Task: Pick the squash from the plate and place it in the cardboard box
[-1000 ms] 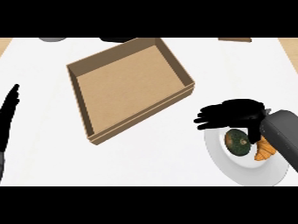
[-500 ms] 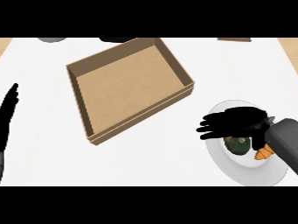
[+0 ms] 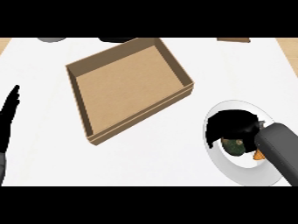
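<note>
A dark green squash and an orange croissant lie on a white plate point(image 3: 225, 162) at the lower right of the counter. My right hand point(image 3: 230, 124) is down over the plate with its fingers curled round the squash's upper side, hiding much of it. An open cardboard box point(image 3: 129, 88) sits left of the plate, near the middle of the counter, with nothing inside it. My left hand point(image 3: 1, 127) rests open at the left edge, fingers pointing up, well away from the box.
Dark objects point(image 3: 116, 40) and a grey one point(image 3: 51, 39) show partly at the counter's far edge, and a brown item point(image 3: 233, 40) at the far right. White counter lies between the box and the plate.
My right hand has moved down and toward me onto the plate, and its fingers have curled round the squash. The left hand and the box have not moved.
</note>
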Controlling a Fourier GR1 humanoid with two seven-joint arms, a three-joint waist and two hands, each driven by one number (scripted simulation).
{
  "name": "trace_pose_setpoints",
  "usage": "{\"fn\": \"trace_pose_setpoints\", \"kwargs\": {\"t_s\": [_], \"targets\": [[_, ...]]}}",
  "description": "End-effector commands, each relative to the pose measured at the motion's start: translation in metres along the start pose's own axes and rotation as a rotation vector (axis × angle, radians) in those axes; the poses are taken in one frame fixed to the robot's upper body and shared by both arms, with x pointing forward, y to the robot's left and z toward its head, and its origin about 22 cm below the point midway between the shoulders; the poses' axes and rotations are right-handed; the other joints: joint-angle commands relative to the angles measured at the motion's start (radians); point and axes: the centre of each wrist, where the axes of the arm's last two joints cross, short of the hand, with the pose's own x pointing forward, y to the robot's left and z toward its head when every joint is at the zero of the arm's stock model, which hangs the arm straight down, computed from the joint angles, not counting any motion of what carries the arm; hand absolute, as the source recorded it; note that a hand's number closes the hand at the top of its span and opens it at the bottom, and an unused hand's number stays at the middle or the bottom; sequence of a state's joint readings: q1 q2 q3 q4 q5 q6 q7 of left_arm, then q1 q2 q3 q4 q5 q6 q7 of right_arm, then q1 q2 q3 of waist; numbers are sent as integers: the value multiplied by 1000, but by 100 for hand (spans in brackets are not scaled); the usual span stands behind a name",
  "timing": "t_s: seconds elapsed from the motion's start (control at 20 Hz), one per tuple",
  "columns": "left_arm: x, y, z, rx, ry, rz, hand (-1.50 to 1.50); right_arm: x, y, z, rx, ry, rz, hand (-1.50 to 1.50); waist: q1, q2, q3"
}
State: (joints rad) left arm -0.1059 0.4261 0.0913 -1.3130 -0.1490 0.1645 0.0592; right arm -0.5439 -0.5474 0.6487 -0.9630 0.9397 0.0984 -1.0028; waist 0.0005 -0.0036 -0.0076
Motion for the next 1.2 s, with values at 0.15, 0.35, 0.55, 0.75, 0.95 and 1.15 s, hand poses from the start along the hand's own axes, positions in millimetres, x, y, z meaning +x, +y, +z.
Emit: {"fn": "trace_pose_setpoints", "kwargs": {"t_s": [0.15, 0.35, 0.55, 0.75, 0.95, 1.15], "targets": [[12, -5, -1, -16, -3, -1, 0, 3, 1, -18, -189, -21, 67, 150, 2, 3, 8], [-3, 13, -1, 20, 23, 4, 0, 0, 9, -15, -338, 337, -89, 150, -25, -4, 6], [-15, 18, 7, 63, 73, -5, 0, -8, 54, 35, -420, 886, -353, 150, -109, -23, 4], [-19, 18, 10, 63, 79, -9, 0, -7, 30, 23, -595, 1180, -307, 150, -97, -32, 0], [-13, 17, 9, 50, 59, 0, 0, 5, -25, -20, -752, 1307, -231, 150, -61, -26, 1], [-11, 15, 10, 50, 47, -9, 0, 46, -80, -47, -946, 1228, -64, 150, -55, -23, 3]]}}
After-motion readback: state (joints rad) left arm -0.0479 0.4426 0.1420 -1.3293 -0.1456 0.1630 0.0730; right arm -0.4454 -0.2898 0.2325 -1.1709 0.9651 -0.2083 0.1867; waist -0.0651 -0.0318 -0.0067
